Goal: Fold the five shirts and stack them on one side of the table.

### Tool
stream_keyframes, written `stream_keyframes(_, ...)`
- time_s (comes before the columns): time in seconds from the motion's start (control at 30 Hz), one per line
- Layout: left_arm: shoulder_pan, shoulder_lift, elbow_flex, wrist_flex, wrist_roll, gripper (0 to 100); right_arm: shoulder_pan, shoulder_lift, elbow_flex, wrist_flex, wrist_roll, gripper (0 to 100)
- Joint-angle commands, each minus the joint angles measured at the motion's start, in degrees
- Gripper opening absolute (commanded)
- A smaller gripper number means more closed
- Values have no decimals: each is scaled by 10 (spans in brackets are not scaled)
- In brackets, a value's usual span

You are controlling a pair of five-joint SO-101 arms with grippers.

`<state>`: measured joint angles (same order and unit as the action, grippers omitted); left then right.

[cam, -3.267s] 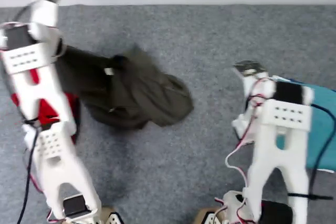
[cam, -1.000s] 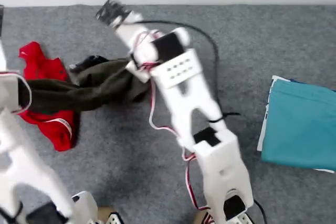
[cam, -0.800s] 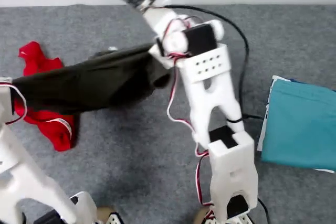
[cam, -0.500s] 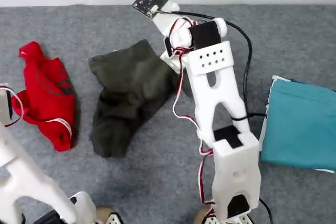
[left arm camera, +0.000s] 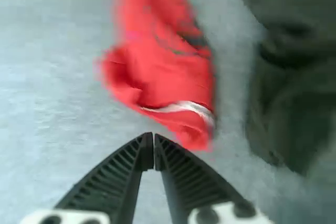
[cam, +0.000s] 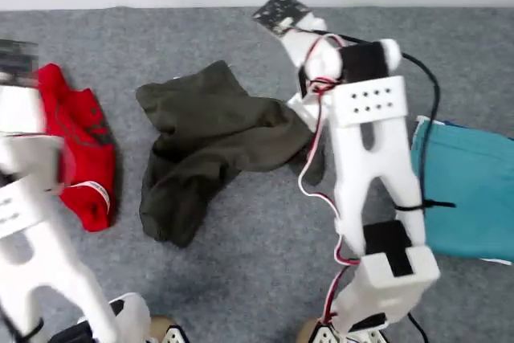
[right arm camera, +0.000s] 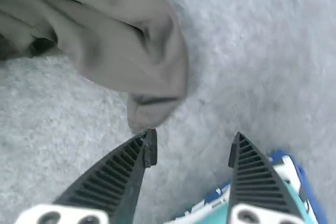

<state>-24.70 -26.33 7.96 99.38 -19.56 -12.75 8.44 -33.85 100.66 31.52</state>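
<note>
Since half a second ago the left arm (cam: pixel 32 198) has swung back in from the edge and now hangs over the red shirt (cam: pixel 84 146). The right arm (cam: pixel 369 142) has pulled away to the right, off the olive shirt (cam: pixel 213 146), whose right-hand flap now reaches further out than it did.

At the left, the left pincer (left arm camera: pixel 153 148) is closed with nothing between its tips. It is poised above the grey surface (cam: pixel 241 279) with the crumpled red shirt just ahead of it and the olive shirt beyond to one side.

In the middle the olive shirt lies loose and unfolded, touching neither arm. Its bulk runs from the far middle of the surface down toward the near left, and one flap stretches right toward the right arm.

The right pincer (right arm camera: pixel 191 148) stands open and empty. The rounded end of that flap sits just in front of one of its tips, close but seemingly not touching, though the wrist view leaves this a little unsure.

At the far right the teal shirt (cam: pixel 470 198) lies flat and folded, partly under the right arm.

The next grab likely turns on this: the olive shirt lies to the left of the open right pincer, and its nearest flap is closer to that pincer than to the closed left one, which has the red shirt beneath it.
</note>
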Motion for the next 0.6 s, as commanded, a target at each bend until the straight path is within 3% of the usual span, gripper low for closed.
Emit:
stream_keyframes(0.0, 130, -14, 103, -5, -22, 9, 39, -57, 13, 23, 5, 231)
stream_keyframes(0.13, 224, -14, 185, -25, -28, 101, 84, -94, 49, 23, 4, 231)
stream_keyframes(0.27, 259, -14, 234, -57, -28, 215, 123, -136, 87, 23, 4, 231)
stream_keyframes(0.4, 285, 3, 273, -98, -31, 230, 148, -177, 135, 22, 5, 231)
stream_keyframes(0.57, 321, 123, 263, -114, -28, 229, 169, -211, 178, 22, 5, 231)
